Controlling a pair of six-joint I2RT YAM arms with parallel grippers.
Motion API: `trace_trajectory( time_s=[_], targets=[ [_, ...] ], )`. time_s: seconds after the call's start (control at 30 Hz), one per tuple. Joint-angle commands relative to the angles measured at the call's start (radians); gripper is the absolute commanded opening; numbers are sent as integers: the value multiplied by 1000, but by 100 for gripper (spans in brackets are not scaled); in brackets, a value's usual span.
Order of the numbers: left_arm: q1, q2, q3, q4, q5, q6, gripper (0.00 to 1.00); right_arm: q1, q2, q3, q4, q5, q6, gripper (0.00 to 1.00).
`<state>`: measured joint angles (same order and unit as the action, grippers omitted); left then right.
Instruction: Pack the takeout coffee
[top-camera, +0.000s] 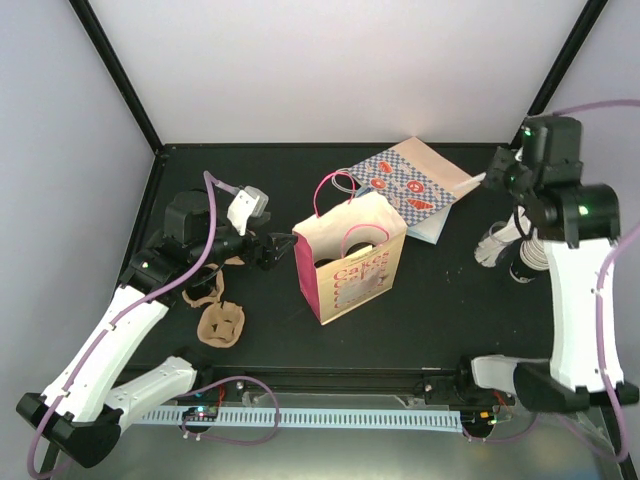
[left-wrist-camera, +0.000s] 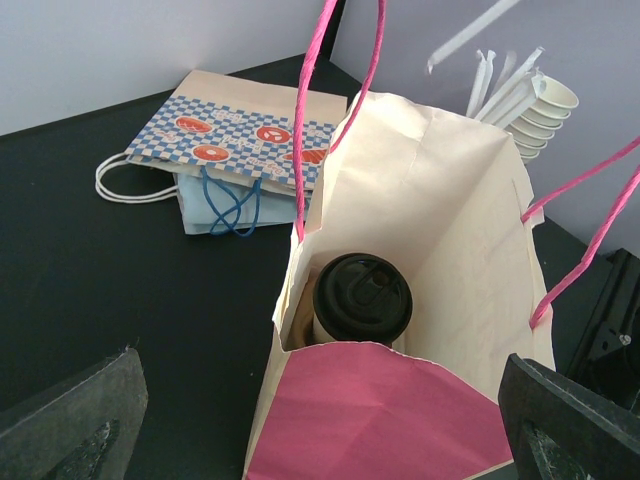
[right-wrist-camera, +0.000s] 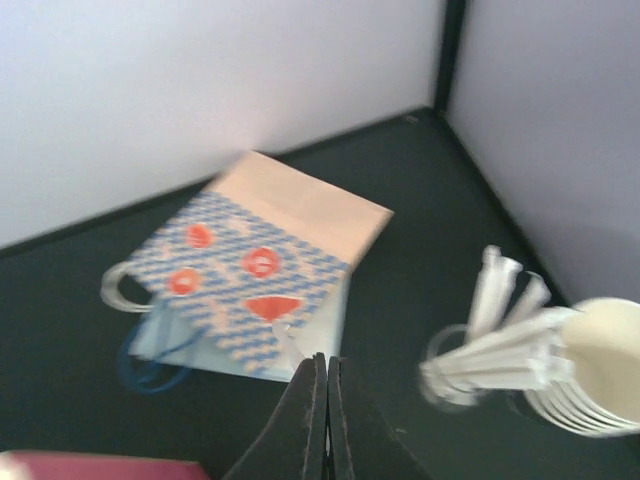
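The pink and cream paper bag (top-camera: 350, 262) stands open in the middle of the table. The takeout coffee (left-wrist-camera: 361, 298), a white cup with a black lid on it, stands upright inside the bag; from the top view only a dark spot (top-camera: 330, 262) shows in the bag's mouth. My left gripper (top-camera: 276, 250) is open and empty just left of the bag, level with its top; in the left wrist view (left-wrist-camera: 320, 440) its fingers (left-wrist-camera: 70, 420) stand either side of the bag's pink near wall. My right gripper (right-wrist-camera: 327, 375) is shut on a wrapped straw, raised at the back right (top-camera: 497, 165).
A blue-checked flat bag (top-camera: 412, 183) lies on a light-blue bag behind the pink one. A stack of cream cups (top-camera: 530, 258) and wrapped straws (right-wrist-camera: 500, 340) stand at the right. Brown cardboard cup carriers (top-camera: 222, 322) lie at the left front.
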<state>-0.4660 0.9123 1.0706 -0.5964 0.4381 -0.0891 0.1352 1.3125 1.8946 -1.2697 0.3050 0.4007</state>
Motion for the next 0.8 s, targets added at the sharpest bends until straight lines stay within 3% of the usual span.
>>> trace_trajectory(
  time_s=[0.0,0.17,0.3,0.77],
  targets=[
    [-3,8,34,3,11,-4,99,6,-102,-37,156,-343,-67,1],
    [-3,10,35,-4,13,-8,99,6,-140,-50,260,-731,-75,1],
    [-3,11,44,-12,11,-8,99,6,-135,-49,298,-918,-59,1],
    [-3,14,51,-28,10,-15,99,6,-160,-27,132,-851,-151,1]
  ],
)
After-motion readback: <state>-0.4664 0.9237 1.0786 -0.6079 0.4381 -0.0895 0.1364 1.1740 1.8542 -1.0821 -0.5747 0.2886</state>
